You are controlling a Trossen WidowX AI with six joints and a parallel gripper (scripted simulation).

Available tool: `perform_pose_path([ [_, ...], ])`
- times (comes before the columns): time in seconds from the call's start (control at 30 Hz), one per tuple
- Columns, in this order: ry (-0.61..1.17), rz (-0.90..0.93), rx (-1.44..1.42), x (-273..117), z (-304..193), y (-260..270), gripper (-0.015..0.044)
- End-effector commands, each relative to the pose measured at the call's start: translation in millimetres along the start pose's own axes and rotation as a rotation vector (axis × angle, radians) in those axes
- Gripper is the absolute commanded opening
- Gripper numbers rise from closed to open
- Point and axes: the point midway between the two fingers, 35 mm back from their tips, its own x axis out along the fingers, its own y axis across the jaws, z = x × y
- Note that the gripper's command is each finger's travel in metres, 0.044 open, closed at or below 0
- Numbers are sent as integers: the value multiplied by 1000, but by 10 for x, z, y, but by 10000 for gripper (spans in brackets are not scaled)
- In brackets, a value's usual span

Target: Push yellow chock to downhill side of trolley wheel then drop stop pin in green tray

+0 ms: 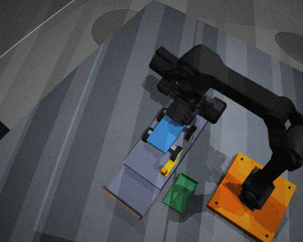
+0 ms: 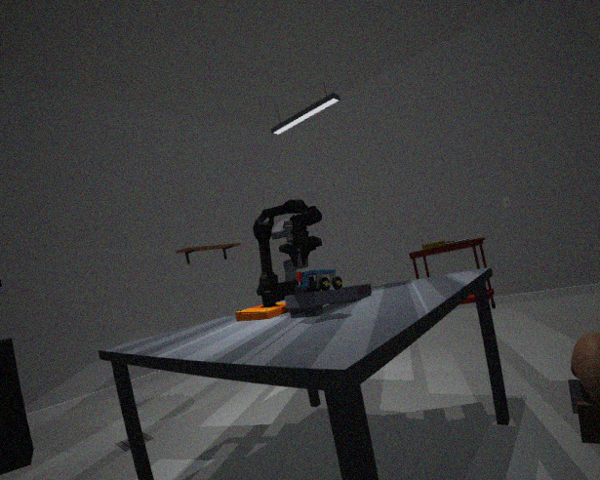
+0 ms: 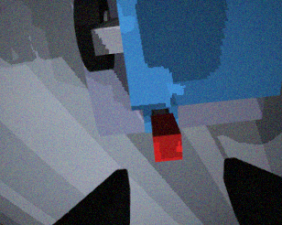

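Observation:
The blue trolley (image 1: 165, 134) (image 2: 318, 278) (image 3: 199, 30) stands on the lilac ramp (image 1: 143, 161) (image 3: 113, 115). The yellow chock (image 1: 169, 165), with its orange handle pointing downhill, sits against the downhill side of the trolley's front right wheel (image 1: 176, 153). The red-headed stop pin (image 3: 168, 145) sticks out from under the trolley's uphill end in the wrist view; my arm hides it in the top view. My gripper (image 1: 181, 115) (image 2: 300, 263) (image 3: 176, 174) hangs over the trolley's uphill end. Its fingers are open, one on each side just short of the pin head, with nothing between them. The green tray (image 1: 172, 186) lies beside the ramp.
The arm's orange base plate (image 1: 232, 197) is right of the tray. A brown wooden lip (image 1: 121, 203) closes the ramp's foot. A black wheel (image 3: 89, 30) shows left of the trolley body in the wrist view. All of it stands on a grey striped table (image 2: 340, 336).

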Motion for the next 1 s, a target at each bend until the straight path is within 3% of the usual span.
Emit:
perform_pose_path([
  [0.0,3,3,-5,62,-4,5,190],
  [0.97,4,3,-5,451,-9,4,190],
])
